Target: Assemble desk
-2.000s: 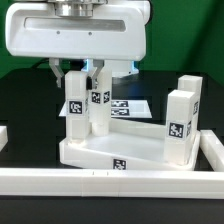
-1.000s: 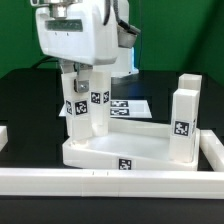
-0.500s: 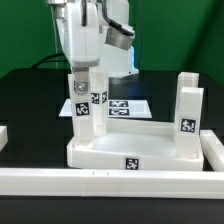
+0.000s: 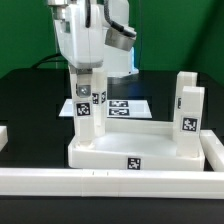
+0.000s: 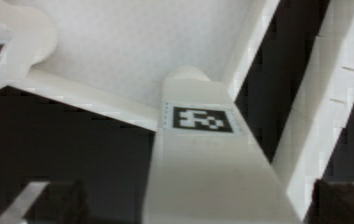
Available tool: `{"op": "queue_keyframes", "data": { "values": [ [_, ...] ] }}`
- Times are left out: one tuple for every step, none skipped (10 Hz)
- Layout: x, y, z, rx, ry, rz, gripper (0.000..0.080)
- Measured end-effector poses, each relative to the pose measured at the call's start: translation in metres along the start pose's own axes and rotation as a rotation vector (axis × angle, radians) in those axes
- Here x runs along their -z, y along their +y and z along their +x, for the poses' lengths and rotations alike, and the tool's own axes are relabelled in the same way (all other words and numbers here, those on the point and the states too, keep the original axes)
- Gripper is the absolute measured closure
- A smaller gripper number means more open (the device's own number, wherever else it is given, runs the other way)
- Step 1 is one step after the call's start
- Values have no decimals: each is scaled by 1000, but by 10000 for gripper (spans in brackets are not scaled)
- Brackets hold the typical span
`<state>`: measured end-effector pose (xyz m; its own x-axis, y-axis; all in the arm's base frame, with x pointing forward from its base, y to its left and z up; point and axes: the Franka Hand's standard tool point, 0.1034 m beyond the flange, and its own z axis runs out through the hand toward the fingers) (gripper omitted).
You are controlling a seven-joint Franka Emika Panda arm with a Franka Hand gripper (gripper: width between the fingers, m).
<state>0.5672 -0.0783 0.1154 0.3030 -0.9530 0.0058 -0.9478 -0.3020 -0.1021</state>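
Observation:
The white desk top (image 4: 100,155) lies on the black table with its rim up. Several tagged leg blocks stand upright in its corners. My gripper (image 4: 86,86) hangs straight down over the near leg (image 4: 85,112) on the exterior view's left, with a finger on each side of the leg's top. In the wrist view that leg (image 5: 204,140) runs up between my fingers (image 5: 41,205), and dark gaps show on both sides, so the jaws are open around it. A second leg (image 4: 100,104) stands just behind it. Two more legs (image 4: 185,112) stand on the exterior view's right.
Low white border rails run along the front (image 4: 110,182) and the exterior view's right (image 4: 214,150). A short rail end (image 4: 3,136) shows at the left edge. The marker board (image 4: 125,107) lies flat behind the desk top.
The gripper has turned about its vertical axis over the near left leg, from broadside to edge-on. The desk top with its legs has shifted slightly toward the exterior view's right.

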Motion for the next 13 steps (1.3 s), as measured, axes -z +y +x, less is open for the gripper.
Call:
{"op": "queue_keyframes", "data": {
  "values": [
    [1,-1,0,128,4,-2,159],
    [1,-2,0,224,5,-1,151],
    [1,-2,0,305,5,-1,151],
    [1,-2,-1,410,4,-1,151],
    [1,-2,0,508,4,-1,151],
    [1,-2,0,609,4,-2,151],
    [1,-2,0,698,4,-2,151],
    [1,-2,-1,799,3,-2,151],
    [1,-3,-3,871,2,-2,151],
    [1,-4,-5,945,2,-2,151],
    [2,-5,-6,1037,4,-5,151],
    [3,-6,-7,1104,5,-4,151],
    [4,-6,-7,1162,6,-3,151]
  ]
}}
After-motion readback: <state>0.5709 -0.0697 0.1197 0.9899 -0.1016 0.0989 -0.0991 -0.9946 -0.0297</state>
